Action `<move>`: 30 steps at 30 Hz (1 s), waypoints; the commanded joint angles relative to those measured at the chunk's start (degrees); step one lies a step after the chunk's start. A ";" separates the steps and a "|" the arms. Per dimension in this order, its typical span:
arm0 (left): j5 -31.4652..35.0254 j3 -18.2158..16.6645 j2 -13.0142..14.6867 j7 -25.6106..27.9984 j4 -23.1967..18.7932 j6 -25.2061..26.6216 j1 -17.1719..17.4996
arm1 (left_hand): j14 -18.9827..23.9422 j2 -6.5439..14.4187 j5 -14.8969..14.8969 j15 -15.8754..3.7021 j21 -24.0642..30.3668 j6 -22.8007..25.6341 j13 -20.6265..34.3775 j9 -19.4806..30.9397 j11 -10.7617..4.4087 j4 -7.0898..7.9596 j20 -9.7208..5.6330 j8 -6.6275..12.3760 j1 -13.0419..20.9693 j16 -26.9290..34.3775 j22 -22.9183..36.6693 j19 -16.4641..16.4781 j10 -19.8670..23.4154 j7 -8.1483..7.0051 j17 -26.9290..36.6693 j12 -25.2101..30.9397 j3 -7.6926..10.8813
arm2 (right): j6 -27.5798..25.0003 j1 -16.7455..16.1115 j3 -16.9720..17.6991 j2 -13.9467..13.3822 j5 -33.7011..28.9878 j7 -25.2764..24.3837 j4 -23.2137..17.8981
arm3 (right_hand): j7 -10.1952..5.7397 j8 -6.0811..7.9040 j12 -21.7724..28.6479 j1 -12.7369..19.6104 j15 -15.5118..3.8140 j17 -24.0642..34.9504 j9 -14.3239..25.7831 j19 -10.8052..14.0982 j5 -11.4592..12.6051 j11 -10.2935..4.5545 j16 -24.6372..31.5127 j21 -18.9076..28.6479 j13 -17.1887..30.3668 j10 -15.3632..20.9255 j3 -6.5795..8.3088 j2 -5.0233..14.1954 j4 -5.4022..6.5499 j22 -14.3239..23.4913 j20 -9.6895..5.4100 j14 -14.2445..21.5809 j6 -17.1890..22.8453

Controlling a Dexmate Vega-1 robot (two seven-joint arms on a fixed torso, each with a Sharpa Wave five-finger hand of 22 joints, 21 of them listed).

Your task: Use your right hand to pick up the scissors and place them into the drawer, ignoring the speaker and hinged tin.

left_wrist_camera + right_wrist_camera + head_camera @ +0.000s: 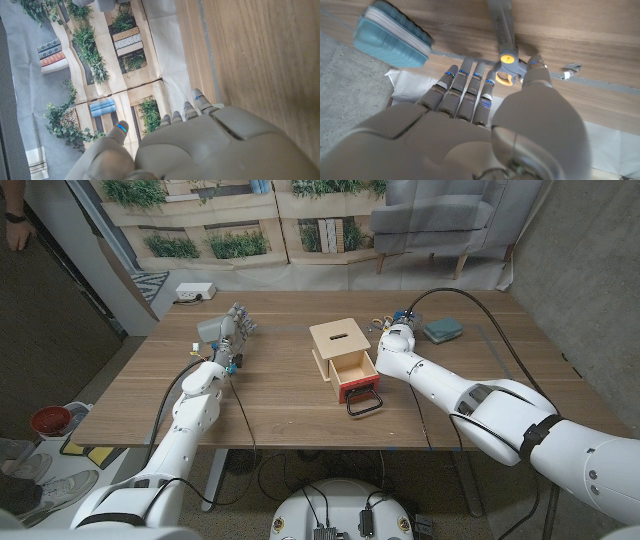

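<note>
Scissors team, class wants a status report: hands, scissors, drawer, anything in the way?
Right hand over the scissors, fingers at the handles, grip unconfirmed. Left hand idle, holding nothing. Drawer open. Teal tin beside the scissors, not blocking.

- The counter [270, 395] is matt brown wood with visible grain.
- The drawer box [341, 345] at centre frame is pale smooth wood.
- The scissors [504, 35] have grey blades and orange plastic handles.
- The right robot hand [485, 125] has a smooth grey plastic shell.

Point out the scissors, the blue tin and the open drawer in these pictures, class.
scissors [506, 64]: right wrist view, orange pivot by the handles.
blue tin [390, 42]: right wrist view, its side wall.
drawer [356, 366]: head view, inside of the open drawer.
</note>
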 commanded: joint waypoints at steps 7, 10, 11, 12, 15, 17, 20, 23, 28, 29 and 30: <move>0.09 0.29 -0.11 -0.38 0.96 -0.55 -0.75 | -5.64 2.84 0.42 0.20 -0.09 -2.17 0.25 0.33 0.16 -0.12 0.24 0.11 0.24 0.29 0.31 -6.14 -4.63 0.30 0.22 0.20 -0.30 | 0.26 0.49 -0.01 0.14 0.38 0.11 1.37 | 0.27 0.73 2.25 0.28 -7.70 1.74 0.65 0.42 0.56 0.16 1.01 0.29 1.43 1.42 -1.15 0.84 0.26 0.26 -1.20 1.68 2.61; 0.04 0.27 -0.09 -0.40 0.72 -0.54 -0.60 | -5.62 2.84 0.42 0.19 -0.12 -2.18 0.25 0.33 0.08 -0.13 0.26 0.11 0.25 0.30 0.31 -6.14 -4.68 0.28 0.21 0.19 -0.31 | -0.13 0.47 -0.10 0.01 0.34 0.53 1.16 | 0.20 0.68 2.47 0.15 -7.84 1.82 0.72 0.33 0.59 0.05 0.84 0.25 1.65 1.24 -1.34 0.86 0.40 0.26 -1.33 1.73 2.69; 0.01 0.25 -0.11 -0.39 0.65 -0.58 -0.55 | -5.63 2.84 0.42 0.17 -0.13 -2.19 0.25 0.33 0.07 -0.13 0.25 0.10 0.25 0.29 0.31 -6.15 -4.69 0.30 0.21 0.18 -0.31 | -0.21 0.45 -0.09 -0.05 0.39 0.71 1.07 | 0.24 0.69 2.63 0.14 -7.72 1.88 0.75 0.44 0.61 0.26 0.86 0.29 1.74 1.34 -1.39 0.93 0.45 0.26 -1.22 1.89 2.78; 0.00 0.24 -0.10 -0.41 0.56 -0.58 -0.50 | -5.61 2.85 0.42 0.19 -0.14 -2.21 0.25 0.33 0.08 -0.13 0.26 0.09 0.25 0.30 0.31 -6.13 -4.65 0.31 0.21 0.19 -0.31 | -0.36 0.50 -0.12 -0.01 0.38 0.79 1.16 | 0.21 0.65 2.74 0.16 -7.77 1.93 0.78 0.37 0.62 0.23 0.79 0.26 1.82 1.33 -1.45 0.94 0.46 0.26 -1.28 1.84 2.79; -0.03 0.22 -0.10 -0.39 0.38 -0.60 -0.39 | -5.64 2.85 0.42 0.15 -0.18 -2.23 0.25 0.33 0.06 -0.14 0.25 0.08 0.26 0.29 0.31 -6.14 -4.66 0.28 0.21 0.19 -0.32 | -0.69 0.61 -0.32 -0.08 0.34 1.34 1.19 | 0.01 0.88 3.25 0.25 -7.65 2.25 0.87 0.56 0.69 0.37 0.98 0.33 2.08 1.73 -1.60 1.14 0.55 0.26 -1.08 2.31 3.62; -0.05 0.19 -0.09 -0.37 0.21 -0.59 -0.30 | -5.65 2.84 0.42 0.15 -0.19 -2.25 0.25 0.33 0.05 -0.14 0.25 0.08 0.26 0.28 0.31 -6.14 -4.67 0.28 0.21 0.19 -0.33 | -0.86 0.67 -0.35 -0.01 0.36 1.30 1.39 | 0.04 0.86 3.57 0.32 -7.70 2.48 0.90 0.54 0.73 0.35 1.16 0.31 2.22 2.05 -1.65 1.30 0.59 0.26 -1.14 2.64 3.75; -0.09 0.13 -0.07 -0.39 0.16 -0.64 -0.24 | -5.64 2.83 0.42 0.15 -0.22 -2.23 0.25 0.33 0.08 -0.15 0.24 0.09 0.27 0.28 0.31 -6.12 -4.69 0.27 0.21 0.18 -0.35 | -1.04 0.78 -0.51 0.04 0.35 1.51 1.64 | 0.00 1.06 4.07 0.51 -7.92 2.80 0.84 0.49 0.80 0.09 1.29 0.29 2.48 2.40 -1.77 1.50 0.62 0.26 -1.18 2.97 4.77; -0.14 0.10 -0.04 -0.54 0.28 -0.77 -0.27 | -5.64 2.82 0.42 0.16 -0.25 -2.25 0.25 0.33 0.10 -0.15 0.24 0.08 0.27 0.28 0.31 -6.10 -4.71 0.25 0.21 0.18 -0.36 | -1.25 1.04 -0.80 0.16 0.34 2.01 2.13 | -0.14 1.06 4.78 0.89 -8.19 3.24 0.73 0.59 0.90 0.04 1.55 0.30 2.83 2.95 -1.94 1.67 0.56 0.25 -1.35 3.69 5.56; -0.31 -0.08 0.07 -0.79 0.57 -0.94 -0.35 | -5.64 2.82 0.42 0.17 -0.30 -2.23 0.25 0.33 0.08 -0.16 0.24 0.08 0.28 0.28 0.31 -6.09 -4.66 0.24 0.21 0.19 -0.38 | -1.07 1.39 -1.01 0.31 0.46 2.30 2.91 | -0.27 1.40 6.26 1.31 -8.37 4.37 0.53 1.00 1.05 -0.27 2.53 0.42 3.45 4.45 -2.26 2.25 0.67 0.25 -1.15 5.37 7.86; -0.30 -0.12 0.09 -0.76 0.67 -1.02 -0.37 | -5.63 2.82 0.42 0.17 -0.31 -2.25 0.25 0.33 0.09 -0.16 0.24 0.08 0.28 0.29 0.31 -6.08 -4.67 0.26 0.21 0.19 -0.38 | -1.01 1.45 -0.96 0.36 0.54 2.31 3.04 | -0.16 1.53 6.52 1.41 -8.40 4.61 0.50 1.18 1.11 -0.29 2.69 0.48 3.56 4.73 -2.22 2.57 0.72 0.25 -1.05 5.54 8.43; -0.31 -0.16 0.12 -0.81 0.79 -1.09 -0.40 | -5.63 2.82 0.42 0.17 -0.32 -2.25 0.25 0.33 0.10 -0.16 0.25 0.08 0.28 0.28 0.31 -6.08 -4.69 0.25 0.21 0.18 -0.38 | -0.93 1.53 -0.97 0.41 0.56 2.24 3.25 | -0.03 1.58 6.97 1.66 -8.37 4.90 0.45 1.31 1.20 -0.43 2.94 0.51 3.72 5.29 -2.17 2.95 0.74 0.25 -0.91 5.99 8.94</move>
